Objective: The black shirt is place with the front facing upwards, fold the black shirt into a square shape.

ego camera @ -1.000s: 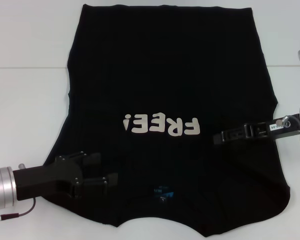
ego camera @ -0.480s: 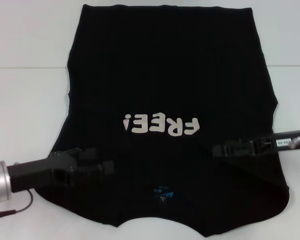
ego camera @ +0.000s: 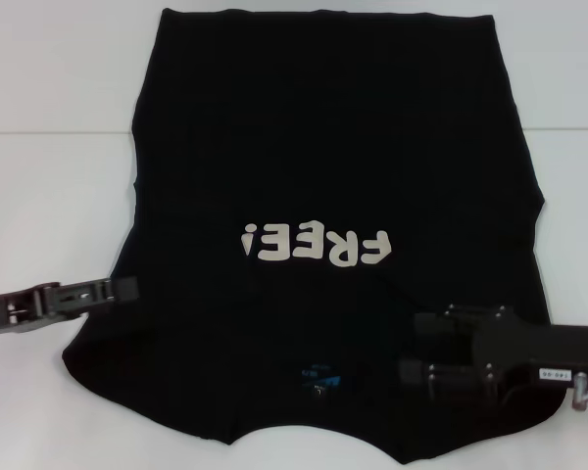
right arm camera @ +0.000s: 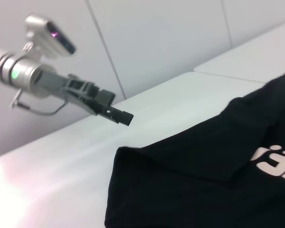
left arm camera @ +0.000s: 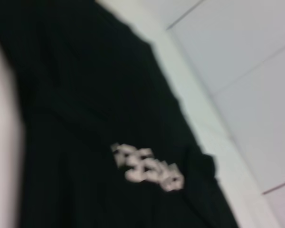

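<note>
The right gripper [ego camera: 412, 370] is hanging nearest the robot, over the near right part of the shirt [ego camera: 333, 147], beside the small blue neck label [ego camera: 318, 377]. Its dark body is lying across the cloth with the fingertips pointing toward the label. Its claw is wide open; the black fingers are blending into the black fabric.

The shirt is lying spread flat on the white table [ego camera: 49, 206], front up, collar end toward the robot and hem at the far edge. The white letters "FREE!" [ego camera: 314, 245] are reading upside down in the head view, sitting across the middle of the cloth.

A little farther out, the left gripper [ego camera: 125, 287] is reaching in from the left, its tip at the shirt's left edge, about level with the space just below the letters. In the right wrist view the left gripper [right arm camera: 118, 115] is showing raised above the table, apart from the shirt corner [right arm camera: 128, 156] below it, fingers wide open with nothing between them.

The left wrist view is showing the shirt [left arm camera: 85, 118] and blurred letters [left arm camera: 147, 166].
</note>
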Controlling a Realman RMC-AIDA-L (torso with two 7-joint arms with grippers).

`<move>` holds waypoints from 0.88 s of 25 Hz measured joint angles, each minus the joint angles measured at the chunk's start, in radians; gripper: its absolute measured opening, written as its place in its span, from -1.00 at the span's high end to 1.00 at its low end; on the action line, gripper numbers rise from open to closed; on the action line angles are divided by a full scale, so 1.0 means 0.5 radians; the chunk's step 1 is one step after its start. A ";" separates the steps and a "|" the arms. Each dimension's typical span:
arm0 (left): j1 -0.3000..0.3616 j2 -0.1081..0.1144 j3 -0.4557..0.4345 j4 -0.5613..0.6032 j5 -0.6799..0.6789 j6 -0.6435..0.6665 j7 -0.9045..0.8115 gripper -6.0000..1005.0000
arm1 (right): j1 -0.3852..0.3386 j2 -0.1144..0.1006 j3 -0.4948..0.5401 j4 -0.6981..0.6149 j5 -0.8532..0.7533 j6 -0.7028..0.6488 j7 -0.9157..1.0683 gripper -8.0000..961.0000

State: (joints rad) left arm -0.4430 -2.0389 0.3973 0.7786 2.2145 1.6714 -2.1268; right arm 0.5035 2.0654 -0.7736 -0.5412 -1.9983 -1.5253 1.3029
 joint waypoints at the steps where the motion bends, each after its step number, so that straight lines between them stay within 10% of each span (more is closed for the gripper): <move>1: -0.003 0.007 0.000 0.056 0.050 0.007 -0.093 -0.60 | -0.011 0.016 0.000 0.001 -0.001 0.015 -0.078 -0.57; 9: -0.145 0.105 0.006 0.226 0.541 -0.010 -0.584 -0.59 | -0.026 0.049 -0.017 0.068 0.008 0.119 -0.457 -0.58; 22: -0.228 0.086 0.157 0.107 0.761 -0.223 -0.625 -0.58 | -0.027 0.056 -0.002 0.073 0.014 0.122 -0.493 -0.58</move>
State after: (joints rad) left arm -0.5571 -1.9958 0.4758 0.8319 2.5949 1.5598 -2.4393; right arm 0.4898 2.0935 -0.7746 -0.5046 -1.9913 -1.4645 1.0562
